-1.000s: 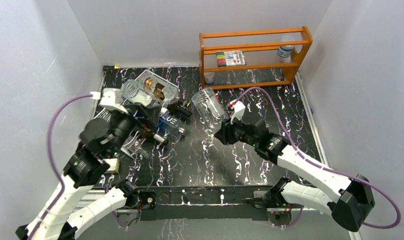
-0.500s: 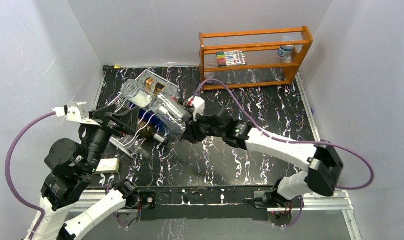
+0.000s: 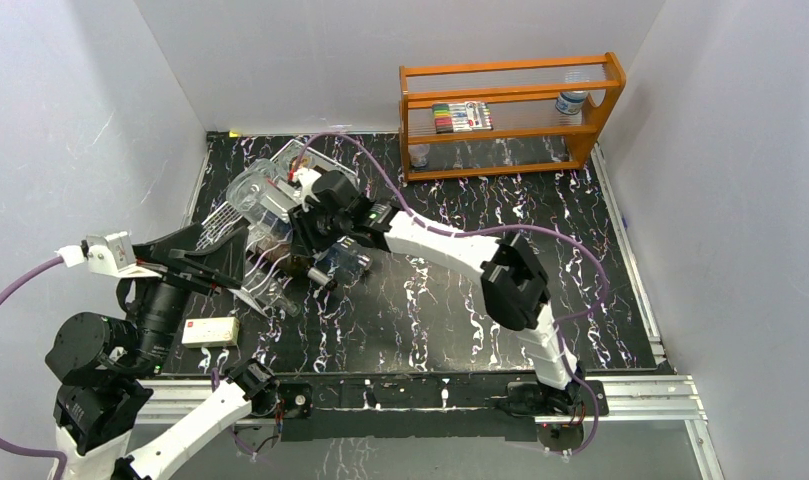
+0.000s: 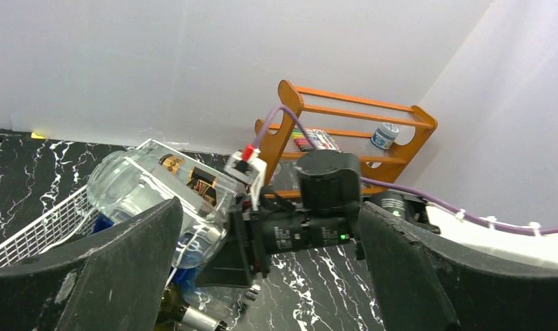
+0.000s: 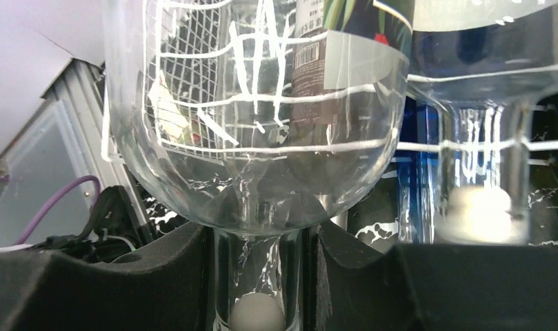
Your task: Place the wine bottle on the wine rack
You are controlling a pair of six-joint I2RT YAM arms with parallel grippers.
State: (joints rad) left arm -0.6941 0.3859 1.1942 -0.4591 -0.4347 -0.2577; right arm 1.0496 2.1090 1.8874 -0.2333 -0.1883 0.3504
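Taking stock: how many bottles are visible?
6: clear bottle in right hand, labelled clear bottle beside it, clear bottle with a gold-and-black label at the back, clear bottle at the front end, blue bottle and dark bottle lower in the wine rack; more may be hidden.

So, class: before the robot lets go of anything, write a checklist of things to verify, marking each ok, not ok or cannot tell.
1. Right end effector shut on the neck of the clear glass wine bottle: ok.
2. Bottle above the white wire-grid wine rack: ok.
3. Bottle settled in a rack cradle: cannot tell.
4. Left end effector open, holding nothing: ok.
5. Clearance from the neighbouring clear bottle with a pale stopper: cannot tell.
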